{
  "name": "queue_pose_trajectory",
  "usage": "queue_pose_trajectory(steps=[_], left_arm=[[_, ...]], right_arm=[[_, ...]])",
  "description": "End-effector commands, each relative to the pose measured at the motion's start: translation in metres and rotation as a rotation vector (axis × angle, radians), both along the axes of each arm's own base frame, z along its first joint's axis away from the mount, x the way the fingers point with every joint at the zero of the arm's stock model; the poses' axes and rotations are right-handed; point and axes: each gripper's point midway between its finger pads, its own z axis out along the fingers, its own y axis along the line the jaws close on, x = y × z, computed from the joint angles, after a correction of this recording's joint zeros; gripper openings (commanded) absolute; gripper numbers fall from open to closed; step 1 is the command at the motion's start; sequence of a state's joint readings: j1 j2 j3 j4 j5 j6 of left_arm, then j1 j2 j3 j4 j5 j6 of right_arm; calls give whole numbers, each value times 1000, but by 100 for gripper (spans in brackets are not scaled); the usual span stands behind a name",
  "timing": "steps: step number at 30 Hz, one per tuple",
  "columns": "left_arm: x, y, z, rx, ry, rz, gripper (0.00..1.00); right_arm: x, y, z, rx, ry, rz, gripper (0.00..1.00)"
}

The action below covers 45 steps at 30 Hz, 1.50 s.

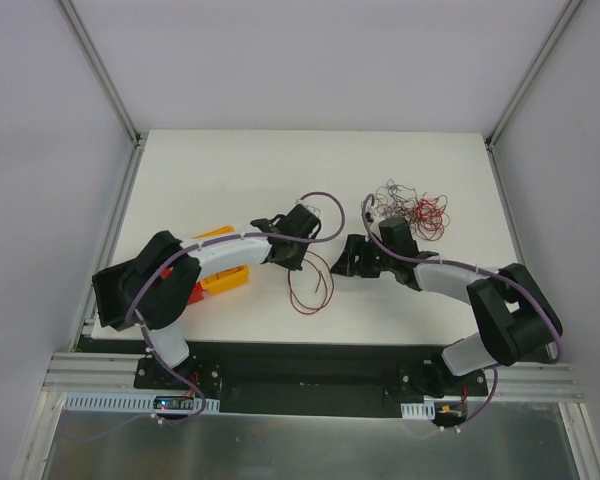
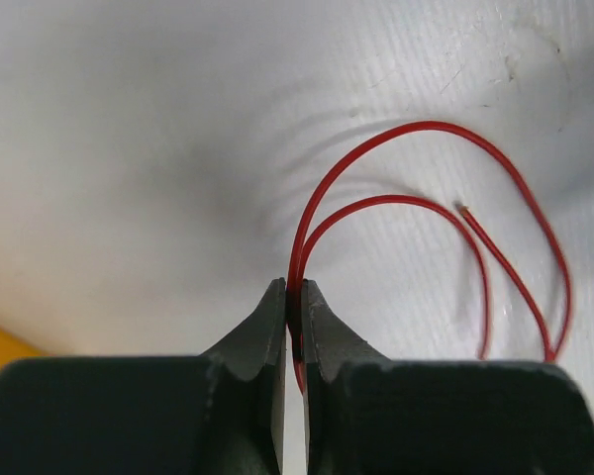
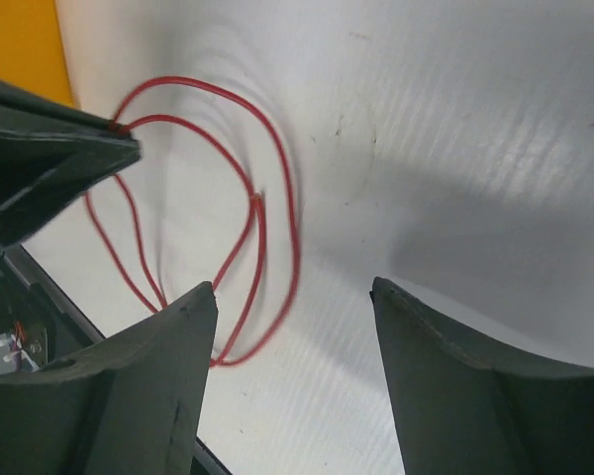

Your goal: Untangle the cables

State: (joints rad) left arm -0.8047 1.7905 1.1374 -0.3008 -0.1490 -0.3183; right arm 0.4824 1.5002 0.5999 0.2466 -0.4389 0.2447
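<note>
A loose red cable (image 1: pixel 311 290) lies in loops on the white table (image 1: pixel 220 170) between the two arms. My left gripper (image 1: pixel 296 262) is shut on it, and in the left wrist view the red cable (image 2: pixel 416 129) runs as two strands out from between the closed fingertips of the left gripper (image 2: pixel 293 287). My right gripper (image 1: pixel 338 262) hangs open just right of the loops. In the right wrist view the right gripper (image 3: pixel 295 292) holds nothing, and the red cable (image 3: pixel 277 168) lies ahead of its left finger. A tangle of red and black cables (image 1: pixel 410 205) sits at the back right.
Yellow and red bins (image 1: pixel 225 278) lie under my left forearm, near the table's front left. A yellow corner (image 3: pixel 20 40) shows in the right wrist view. The table's front edge (image 1: pixel 310 342) is close in front of the loose loops.
</note>
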Motion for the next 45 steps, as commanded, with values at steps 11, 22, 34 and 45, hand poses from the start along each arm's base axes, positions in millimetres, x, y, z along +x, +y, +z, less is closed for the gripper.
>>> queue_pose_trajectory(steps=[11,22,34,45], left_arm=[[11,93,175,8,-410,211,0],[35,215,228,203,-601,576,0],[35,239,164,532,-433,566,0],[18,263,168,823,-442,579,0]], right_arm=[[23,-27,24,-33,-138,-114,67],[21,-25,29,-9,-151,-111,67],[20,-25,32,0,-154,-106,67],[20,-21,28,16,-120,-96,66]])
